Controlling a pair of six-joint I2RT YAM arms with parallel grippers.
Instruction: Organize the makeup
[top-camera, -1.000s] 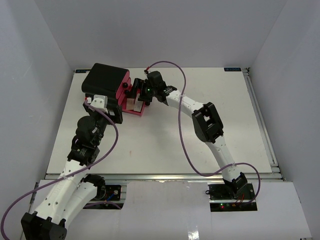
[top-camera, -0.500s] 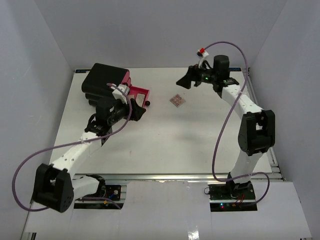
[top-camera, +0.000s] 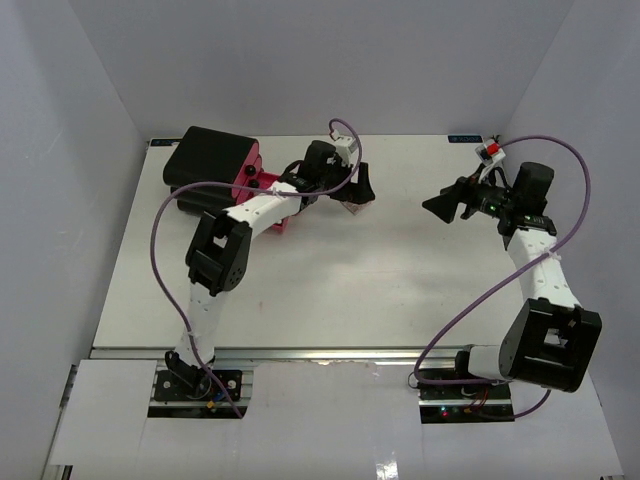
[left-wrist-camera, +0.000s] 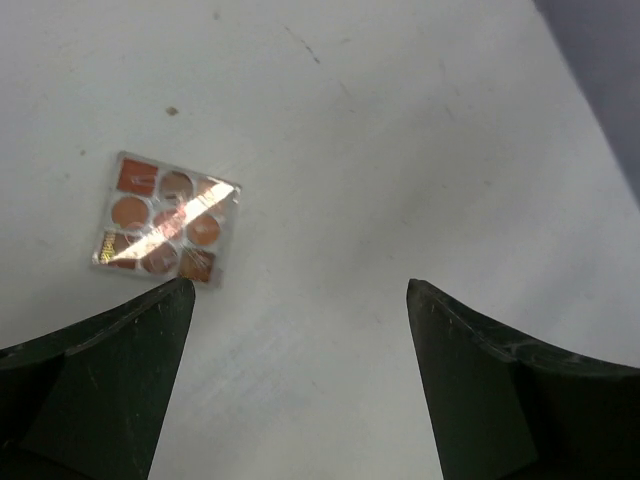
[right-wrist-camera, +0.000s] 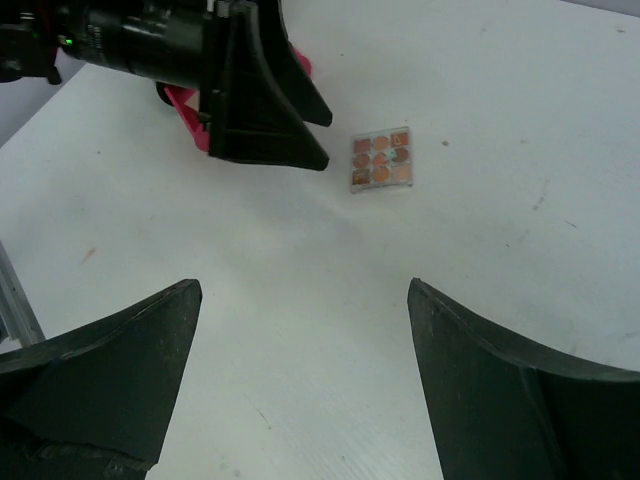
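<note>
A square pink palette (left-wrist-camera: 165, 232) with round and square orange-pink pans lies flat on the white table. In the left wrist view it sits just beyond my left finger. It also shows in the right wrist view (right-wrist-camera: 381, 158). My left gripper (top-camera: 362, 187) is open and empty, hovering right beside and above the palette, which it mostly covers in the top view. My right gripper (top-camera: 440, 205) is open and empty, to the right of the palette and facing it across bare table. The other makeup is out of view.
The big black box (top-camera: 210, 160) stands at the back left. Its pink drawer (top-camera: 280, 220) is pulled open under my left arm and shows behind the left gripper in the right wrist view (right-wrist-camera: 185, 105). A side wall stands close behind my right arm.
My left arm has swung from beside the box out to the right, over the palette. My right gripper has drawn away toward the right side.
</note>
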